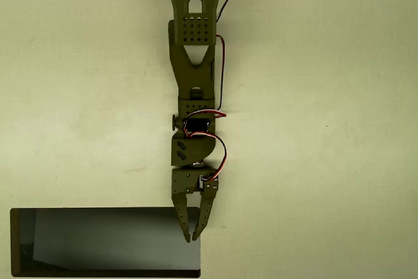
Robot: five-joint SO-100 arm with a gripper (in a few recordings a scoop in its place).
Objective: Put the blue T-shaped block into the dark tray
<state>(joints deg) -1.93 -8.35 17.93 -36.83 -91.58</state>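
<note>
Olive-green gripper (193, 236) hung over the dark tray's (98, 240) right end, fingers nearly together (only a narrow gap), nothing between them, tray stretching leftward from fingertips

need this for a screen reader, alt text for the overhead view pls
An olive-green robot arm reaches down the frame, its pincer over the right end of the dark tray on a pale table. The fingers nearly meet at the tips.
</note>
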